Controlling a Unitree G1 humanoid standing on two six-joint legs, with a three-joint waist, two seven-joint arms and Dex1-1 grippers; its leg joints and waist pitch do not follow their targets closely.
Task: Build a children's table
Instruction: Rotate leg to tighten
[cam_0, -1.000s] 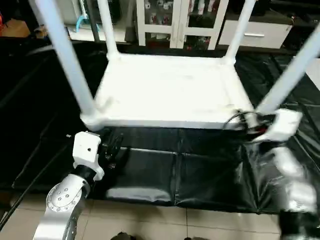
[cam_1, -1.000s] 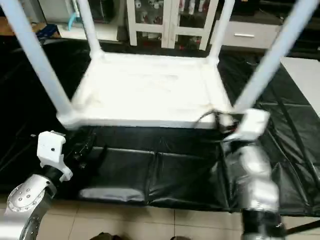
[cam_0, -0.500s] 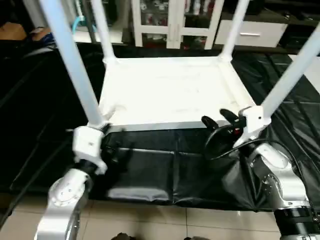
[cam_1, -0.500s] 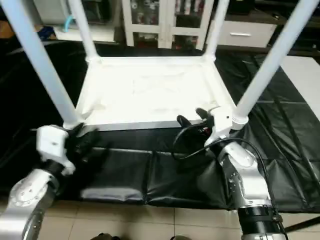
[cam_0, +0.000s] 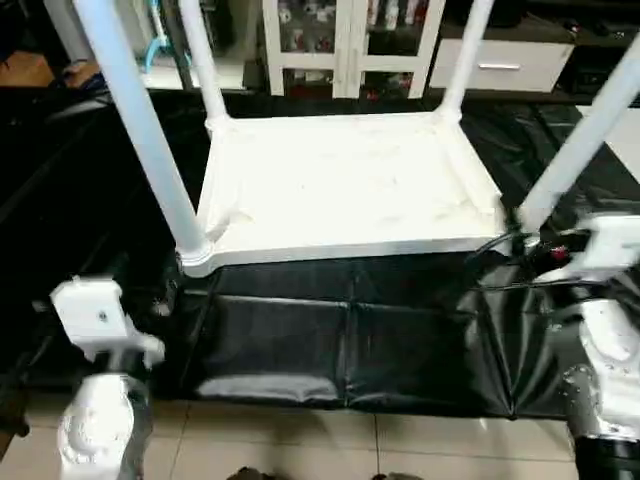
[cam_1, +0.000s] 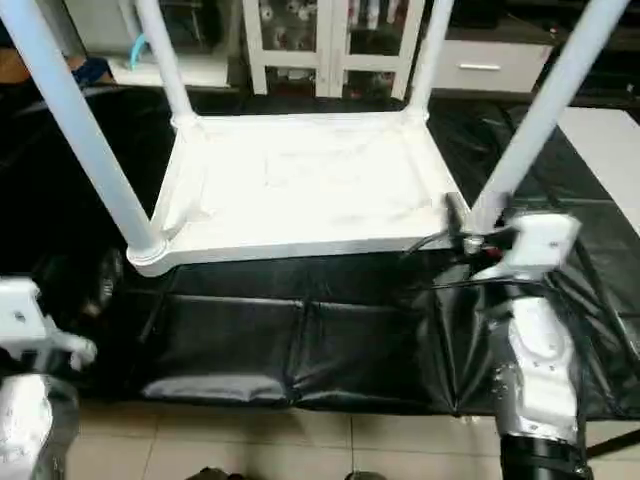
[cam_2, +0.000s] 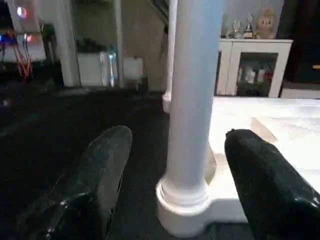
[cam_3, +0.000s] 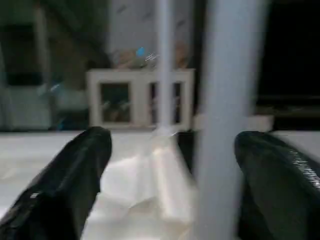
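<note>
From the head views, the white plastic rectangular tabletop (cam_0: 345, 185) lies upside down on the black mat (cam_0: 340, 330), presumably so its four white tube legs (cam_0: 140, 130) can stand up in the corner sockets. The left wrist view shows the left gripper (cam_2: 175, 170) spread wide around the near left leg without touching it. The right wrist view shows the right gripper (cam_3: 175, 175) equally wide, astride the near right leg (cam_3: 225, 115), holding nothing.

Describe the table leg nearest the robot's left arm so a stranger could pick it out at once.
The white tabletop lies upside down on the black mat, four white legs rising from its corners. Go to the near corner on the robot's left: that leg stands in the round socket. Unlike the far legs, it looks thickest and leaves the picture's top left.
</note>
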